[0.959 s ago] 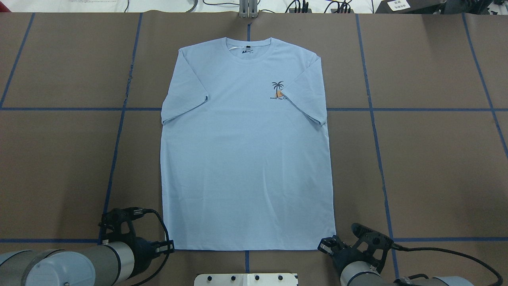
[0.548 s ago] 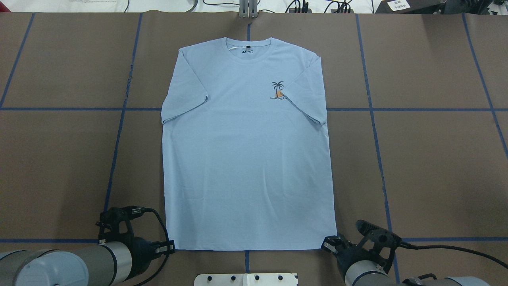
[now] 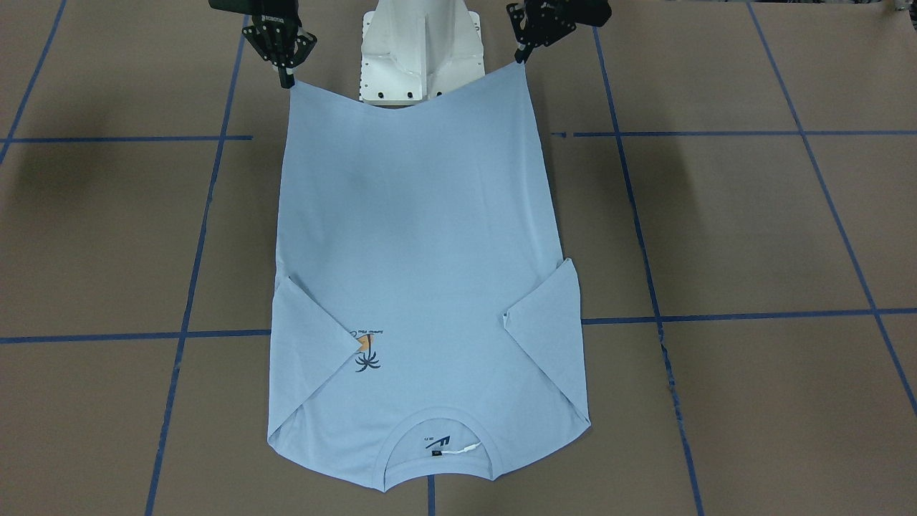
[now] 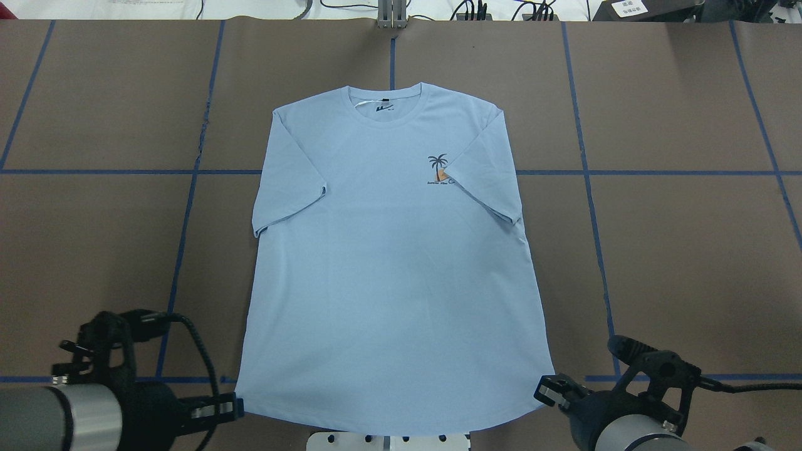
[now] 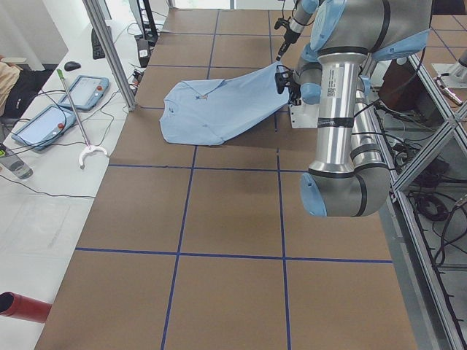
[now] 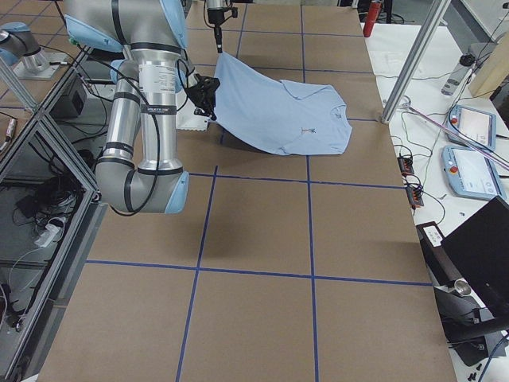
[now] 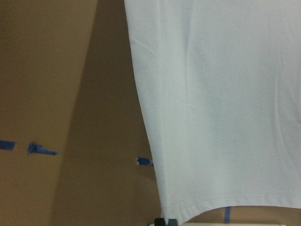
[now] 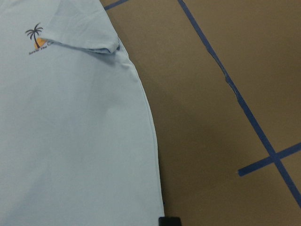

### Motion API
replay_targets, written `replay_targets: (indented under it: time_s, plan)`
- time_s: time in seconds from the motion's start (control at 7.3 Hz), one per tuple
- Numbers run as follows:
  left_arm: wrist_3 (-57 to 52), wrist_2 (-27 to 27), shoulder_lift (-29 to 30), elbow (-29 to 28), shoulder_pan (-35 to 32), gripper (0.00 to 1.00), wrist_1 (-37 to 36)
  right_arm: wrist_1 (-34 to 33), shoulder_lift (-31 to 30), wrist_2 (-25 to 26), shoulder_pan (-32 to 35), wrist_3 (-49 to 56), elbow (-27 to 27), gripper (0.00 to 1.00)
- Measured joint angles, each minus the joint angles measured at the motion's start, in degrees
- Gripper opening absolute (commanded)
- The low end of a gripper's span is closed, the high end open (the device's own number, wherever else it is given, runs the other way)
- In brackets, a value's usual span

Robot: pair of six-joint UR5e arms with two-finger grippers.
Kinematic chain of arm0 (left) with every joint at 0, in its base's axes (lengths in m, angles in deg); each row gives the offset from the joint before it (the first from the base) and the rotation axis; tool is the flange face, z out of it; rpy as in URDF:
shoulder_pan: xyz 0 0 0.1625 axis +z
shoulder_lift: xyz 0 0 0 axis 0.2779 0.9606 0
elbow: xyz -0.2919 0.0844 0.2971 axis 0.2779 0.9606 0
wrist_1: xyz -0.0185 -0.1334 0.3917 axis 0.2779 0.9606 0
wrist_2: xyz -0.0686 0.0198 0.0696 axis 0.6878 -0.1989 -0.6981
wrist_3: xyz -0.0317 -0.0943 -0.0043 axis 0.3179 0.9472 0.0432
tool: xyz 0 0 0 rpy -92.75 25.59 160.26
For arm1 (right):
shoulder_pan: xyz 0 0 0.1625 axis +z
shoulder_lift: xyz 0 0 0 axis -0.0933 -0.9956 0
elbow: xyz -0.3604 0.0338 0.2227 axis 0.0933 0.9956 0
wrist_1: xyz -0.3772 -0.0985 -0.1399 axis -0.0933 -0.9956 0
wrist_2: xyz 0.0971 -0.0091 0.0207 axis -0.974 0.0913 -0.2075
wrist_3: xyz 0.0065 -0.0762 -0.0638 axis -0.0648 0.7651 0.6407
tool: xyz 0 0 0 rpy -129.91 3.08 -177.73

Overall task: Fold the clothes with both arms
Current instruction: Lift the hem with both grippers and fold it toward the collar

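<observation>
Light blue T-shirt [image 4: 388, 282] sits chest-up mid bench [image 4: 689, 250]. In the overhead view the collar [image 4: 383, 103] is at 12 o'clock and the hem at 6 o'clock, nearest the robot. Collar end and shoulders lie flat on the brown paper. The hem end is off the surface, and in both side views the cloth slopes up from the chest to the two hem corners. Left tool [image 4: 235, 406] is at the shirt's 7 o'clock, fingers closed tight on that hem corner. Right tool [image 4: 544, 391] is at 5 o'clock, pinched shut on the other hem corner. The hem sags in a shallow curve between the two tools, above the white pedestal base [image 3: 423, 50]. Both short sleeves are folded in over the body. The sleeve on the left arm's side [image 4: 288, 175] ends at about 9 o'clock. The sleeve on the right arm's side [image 4: 489, 169] has its edge right at the palm print [image 4: 438, 168], roughly 1 o'clock from shirt centre. A dark neck label [image 4: 382, 108] shows inside the collar. Blue tape lines [image 4: 658, 172] grid the bench, one running out from under the shirt at 3 and at 9 o'clock. The left wrist view shows a side edge and the hem. The right wrist view shows the other side edge, the print and the folded sleeve.
</observation>
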Motion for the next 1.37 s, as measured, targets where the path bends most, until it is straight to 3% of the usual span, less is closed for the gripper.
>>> replay_targets:
  time_s: [0.27,0.55,0.96,1.37]
  plan:
    - [-6.19,6.02,3.36,4.06,-7.46,0.0,-6.1,-6.52,7.29,-6.15,6.29,6.39,-2.44,0.0]
    - [-16.53,8.21,9.97,-0.59,-16.68,0.0,-9.66,-9.22,14.07,-11.13,14.93,15.04,-0.68,0.0]
    - [-29.62,12.12,17.27,-13.23,-31.22,0.0,-10.72,-5.98,22.2,-17.7,30.03,25.44,12.54,0.0]
    - [-34.21,11.97,24.1,-28.4,-36.57,0.0,-8.47,10.23,24.48,-20.84,40.47,32.05,31.44,0.0]
